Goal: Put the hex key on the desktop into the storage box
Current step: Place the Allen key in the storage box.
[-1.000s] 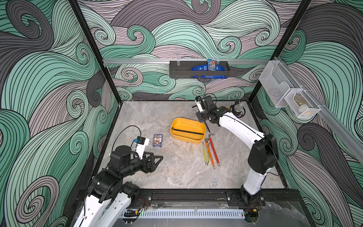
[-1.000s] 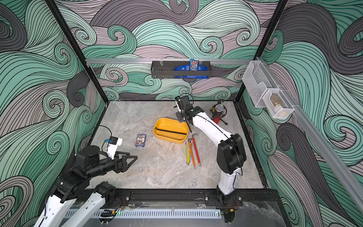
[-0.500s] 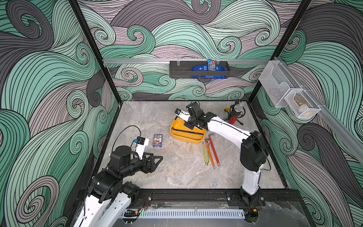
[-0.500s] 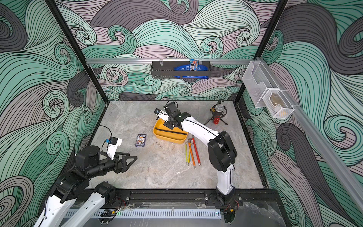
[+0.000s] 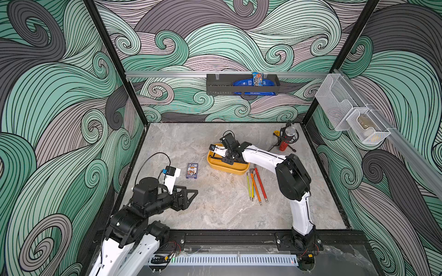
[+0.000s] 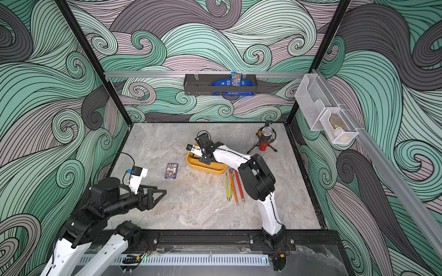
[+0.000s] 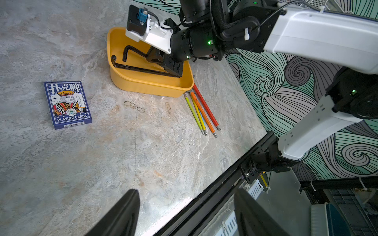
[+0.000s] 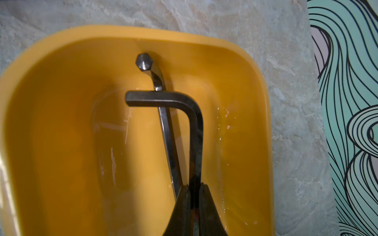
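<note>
1. The black hex key is clamped by its long shaft between the jaws of the right gripper, which are drawn in narrowly on it. It is held within the outline of the storage box, with its bent end turned toward one end wall of the box.
2. Whether the held key touches the box floor cannot be told. In the right wrist view its short arm is seen crossing over a second black hex key, which lies loose along the box floor with its hexagonal tip near the wall.
3. The carry to the box is judged to be done for the held key. Only the release is left, since the key is not yet let go.
4. Several coloured hex keys are seen on the desktop, their heads just beside one corner of the box and their shafts pointing away from it. If they are counted in the task, they are all left to be moved.
5. The left gripper is seen well apart from the box, high over the desktop, with its jaws spread and nothing between them. A pack of playing cards lies between it and the box and is judged to have no part in the task.
</note>
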Action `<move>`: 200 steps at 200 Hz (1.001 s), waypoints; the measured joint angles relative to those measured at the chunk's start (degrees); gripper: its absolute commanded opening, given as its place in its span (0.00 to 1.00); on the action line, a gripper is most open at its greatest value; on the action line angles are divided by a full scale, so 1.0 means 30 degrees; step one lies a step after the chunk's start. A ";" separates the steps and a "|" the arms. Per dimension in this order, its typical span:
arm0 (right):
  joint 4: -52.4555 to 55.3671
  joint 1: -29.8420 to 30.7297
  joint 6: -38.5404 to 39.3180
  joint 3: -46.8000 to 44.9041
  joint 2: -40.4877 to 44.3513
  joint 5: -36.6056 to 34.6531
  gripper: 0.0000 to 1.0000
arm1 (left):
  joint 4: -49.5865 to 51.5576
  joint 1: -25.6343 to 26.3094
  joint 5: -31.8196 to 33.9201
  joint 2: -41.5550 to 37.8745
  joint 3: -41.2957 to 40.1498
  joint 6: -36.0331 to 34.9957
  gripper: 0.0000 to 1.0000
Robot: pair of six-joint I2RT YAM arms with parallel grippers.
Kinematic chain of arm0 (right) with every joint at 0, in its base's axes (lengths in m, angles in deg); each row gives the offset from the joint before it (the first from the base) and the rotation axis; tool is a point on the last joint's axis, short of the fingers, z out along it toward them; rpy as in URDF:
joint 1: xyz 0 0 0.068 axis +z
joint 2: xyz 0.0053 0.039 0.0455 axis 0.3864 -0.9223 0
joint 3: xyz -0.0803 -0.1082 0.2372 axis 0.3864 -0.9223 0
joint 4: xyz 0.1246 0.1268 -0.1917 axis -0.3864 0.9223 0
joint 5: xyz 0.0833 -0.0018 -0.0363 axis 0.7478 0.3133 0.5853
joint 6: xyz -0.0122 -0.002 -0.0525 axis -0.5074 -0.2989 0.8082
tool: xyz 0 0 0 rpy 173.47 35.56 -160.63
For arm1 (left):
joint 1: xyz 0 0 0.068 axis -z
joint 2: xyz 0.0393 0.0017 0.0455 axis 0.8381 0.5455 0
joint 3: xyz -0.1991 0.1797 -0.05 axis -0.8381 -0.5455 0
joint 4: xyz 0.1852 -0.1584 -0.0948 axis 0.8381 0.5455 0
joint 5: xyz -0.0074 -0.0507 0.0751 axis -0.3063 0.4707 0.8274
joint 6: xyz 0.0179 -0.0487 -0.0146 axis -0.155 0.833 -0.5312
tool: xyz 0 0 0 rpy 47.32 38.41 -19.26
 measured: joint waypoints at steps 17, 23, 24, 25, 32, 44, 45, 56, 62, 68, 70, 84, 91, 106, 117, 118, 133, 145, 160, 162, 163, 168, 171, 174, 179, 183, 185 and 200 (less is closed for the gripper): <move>-0.0117 0.0168 0.0007 0.0007 -0.0372 -0.0022 0.00 | 0.0000 0.0000 0.0000 0.0066 0.0000 -0.0007 0.75; -0.0138 0.0219 0.0007 0.0007 -0.0503 -0.0029 0.00 | 0.0000 0.0000 0.0000 0.0073 0.0000 -0.0007 0.75; -0.0146 0.0226 0.0007 0.0007 -0.0517 -0.0029 0.00 | -0.0007 0.0000 0.0000 0.0073 0.0000 -0.0007 0.75; -0.0146 0.0233 0.0015 0.0007 -0.0539 -0.0029 0.00 | 0.0000 0.0000 0.0000 0.0073 0.0000 -0.0007 0.75; -0.0138 0.0321 0.0015 0.0007 -0.0736 -0.0029 0.00 | 0.0000 0.0000 0.0000 0.0080 0.0000 -0.0007 0.75; -0.0117 0.0430 0.0051 0.0007 -0.0998 -0.0029 0.00 | 0.0000 0.0000 0.0000 0.0102 0.0000 -0.0015 0.75; -0.0117 0.0437 0.0058 0.0007 -0.1013 -0.0029 0.00 | 0.0000 0.0000 0.0000 0.0109 0.0000 -0.0015 0.75; -0.0131 0.0532 0.0138 0.0007 -0.1122 -0.0029 0.00 | -0.0007 0.0000 0.0000 0.0182 0.0000 -0.0015 0.75; -0.0117 0.0561 0.0175 0.0007 -0.1137 -0.0029 0.00 | 0.0000 0.0000 0.0000 0.0211 0.0000 -0.0015 0.75; -0.0124 0.0583 0.0211 0.0007 -0.1137 -0.0029 0.00 | 0.0000 0.0000 -0.0007 0.0248 0.0000 -0.0022 0.75; -0.0146 0.0590 0.0219 0.0007 -0.1137 -0.0036 0.00 | -0.0007 0.0000 -0.0007 0.0248 0.0000 -0.0015 0.75; -0.0233 0.0641 0.0233 0.0007 -0.1144 -0.0044 0.01 | -0.0007 0.0000 -0.0007 0.0306 0.0000 -0.0022 0.75; -0.0262 0.0648 0.0233 0.0007 -0.1151 -0.0051 0.05 | -0.0015 0.0000 0.0000 0.0321 0.0000 -0.0022 0.75; -0.0313 0.0670 0.0219 0.0007 -0.1166 -0.0073 0.10 | -0.0015 0.0000 -0.0007 0.0328 0.0000 -0.0022 0.75; -0.0393 0.0707 0.0204 0.0007 -0.1195 -0.0095 0.11 | -0.0015 0.0000 -0.0007 0.0328 0.0000 -0.0029 0.75; -0.0401 0.0707 0.0204 0.0007 -0.1195 -0.0095 0.11 | -0.0015 0.0000 -0.0007 0.0328 0.0000 -0.0029 0.75; -0.0481 0.0787 0.0197 0.0007 -0.1304 -0.0117 0.14 | -0.0015 0.0000 -0.0007 0.0328 0.0000 -0.0051 0.75; -0.0554 0.0838 0.0204 0.0007 -0.1392 -0.0131 0.18 | -0.0015 0.0000 -0.0007 0.0328 0.0000 -0.0095 0.75; -0.0568 0.0918 0.0109 0.0007 -0.1479 -0.0138 0.23 | -0.0022 0.0000 -0.0007 0.0328 0.0000 -0.0124 0.75; -0.0568 0.0925 0.0117 0.0007 -0.1479 -0.0138 0.24 | -0.0022 0.0000 -0.0007 0.0328 0.0000 -0.0124 0.75; -0.0568 0.0933 0.0153 0.0007 -0.1479 -0.0138 0.24 | -0.0022 0.0000 -0.0007 0.0328 0.0000 -0.0124 0.75; -0.0568 0.0962 0.0073 0.0007 -0.1479 -0.0138 0.26 | -0.0022 0.0000 -0.0007 0.0328 0.0000 -0.0124 0.75; -0.0576 0.0976 0.0160 0.0007 -0.1479 -0.0138 0.27 | -0.0022 0.0000 -0.0007 0.0328 0.0000 -0.0124 0.75; -0.0576 0.0991 0.0044 0.0007 -0.1479 -0.0153 0.28 | -0.0022 0.0000 -0.0007 0.0328 0.0000 -0.0124 0.75; -0.0605 0.1027 0.0109 0.0007 -0.1479 -0.0168 0.30 | -0.0022 0.0000 -0.0007 0.0328 0.0000 -0.0124 0.75; -0.0641 0.1056 0.0066 0.0007 -0.1479 -0.0197 0.31 | -0.0022 0.0000 -0.0007 0.0328 0.0000 -0.0124 0.75; -0.0656 0.1064 0.0087 0.0007 -0.1479 -0.0211 0.31 | -0.0022 0.0000 -0.0007 0.0328 0.0000 -0.0124 0.75; -0.0729 0.1078 -0.0036 0.0007 -0.1479 -0.0364 0.32 | -0.0022 0.0000 -0.0007 0.0328 0.0000 -0.0124 0.75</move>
